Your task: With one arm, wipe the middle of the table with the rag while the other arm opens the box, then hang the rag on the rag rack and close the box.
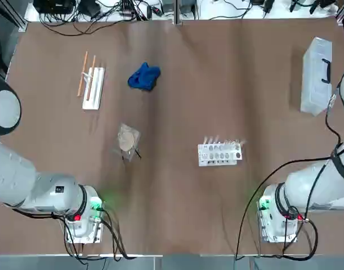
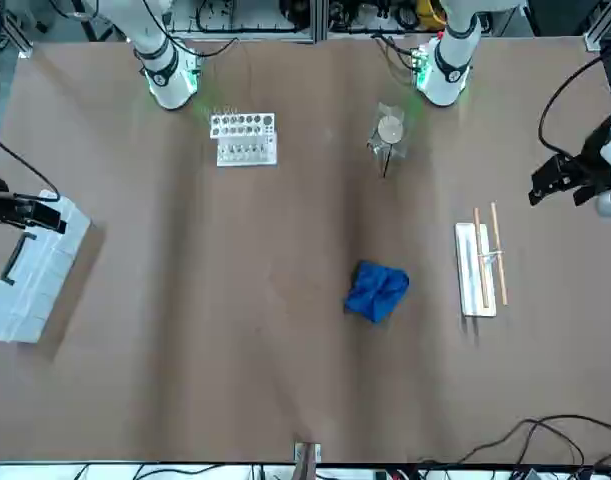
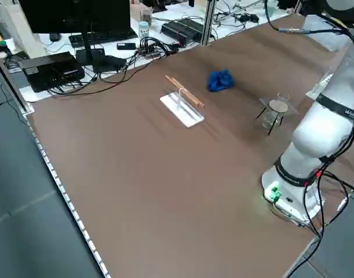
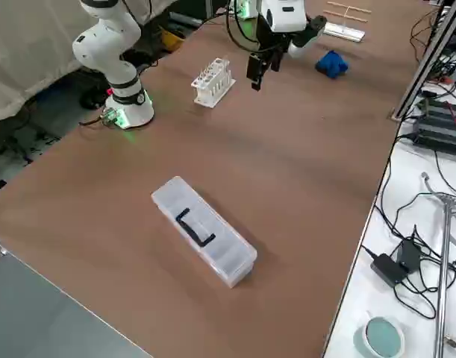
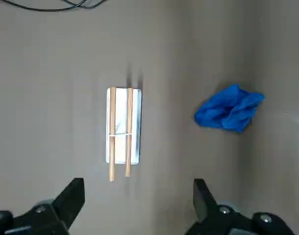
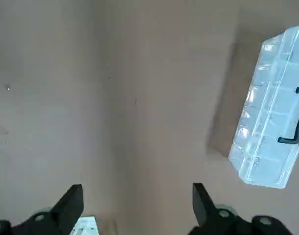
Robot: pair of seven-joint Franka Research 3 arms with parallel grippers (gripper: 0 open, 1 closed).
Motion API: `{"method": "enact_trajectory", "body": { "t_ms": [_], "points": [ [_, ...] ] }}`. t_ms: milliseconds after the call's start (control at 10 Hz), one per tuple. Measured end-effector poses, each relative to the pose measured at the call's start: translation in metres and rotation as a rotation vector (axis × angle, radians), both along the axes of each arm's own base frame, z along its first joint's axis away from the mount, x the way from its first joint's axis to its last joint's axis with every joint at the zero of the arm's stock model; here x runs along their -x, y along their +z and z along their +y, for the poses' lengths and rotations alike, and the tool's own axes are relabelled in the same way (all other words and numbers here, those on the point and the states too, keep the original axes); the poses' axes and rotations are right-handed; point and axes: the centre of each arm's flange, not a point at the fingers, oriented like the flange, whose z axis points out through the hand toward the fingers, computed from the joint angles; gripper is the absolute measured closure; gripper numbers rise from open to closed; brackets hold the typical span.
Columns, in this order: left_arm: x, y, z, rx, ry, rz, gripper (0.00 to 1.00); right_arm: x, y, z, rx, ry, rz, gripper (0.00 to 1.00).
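Brown surface (image 1: pixel 177 208) spreads around the rag (image 1: pixel 144 76), and left of that rag the left end effector (image 5: pixel 138 188) hangs wide open, touching nothing, with the rag rack (image 1: pixel 94 88) standing between them, its rods bare, presumably to take the cloth after wiping. Bunched up, the rag itself should offer folds to pinch, while the test-tube rack (image 1: pixel 219 153) sits to its right, nearer the robot. Farther right of the rag lies the closed box (image 1: pixel 316 77), probably set there for the right end effector (image 6: pixel 138 188), also spread wide and empty above the surface.
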Motion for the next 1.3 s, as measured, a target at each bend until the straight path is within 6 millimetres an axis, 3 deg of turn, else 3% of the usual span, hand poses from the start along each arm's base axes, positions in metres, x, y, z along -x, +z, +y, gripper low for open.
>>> {"method": "enact_trajectory", "body": {
  "t_ms": [400,600,700,900,1000,1200,1300],
  "points": [
    [0.0,0.0,0.0,0.0,0.0,0.0,0.02,0.0,0.0,0.001,-0.001,0.001,0.001,0.01],
    [-0.005,-0.01,-0.01,0.0,-0.018,0.016,0.01,-0.001,-0.005,0.0,-0.001,-0.001,0.005,0.09],
    [-0.012,-0.026,-0.031,0.001,-0.053,0.035,0.01,-0.003,-0.015,-0.002,0.0,-0.005,0.004,0.15],
    [-0.036,-0.07,-0.097,0.012,-0.139,0.025,0.01,-0.006,-0.055,-0.009,0.007,-0.015,0.03,0.49],
    [-0.048,-0.092,-0.132,0.022,-0.17,-0.009,0.01,-0.008,-0.083,-0.013,0.024,-0.015,0.05,0.64],
    [-0.053,-0.152,-0.206,0.028,-0.223,0.012,0.01,-0.016,-0.153,-0.024,0.048,-0.048,0.115,0.96],
    [-0.05,-0.187,-0.24,0.025,-0.249,0.038,0.01,-0.018,-0.191,-0.046,0.056,-0.078,0.157,0.99]
  ]
}}
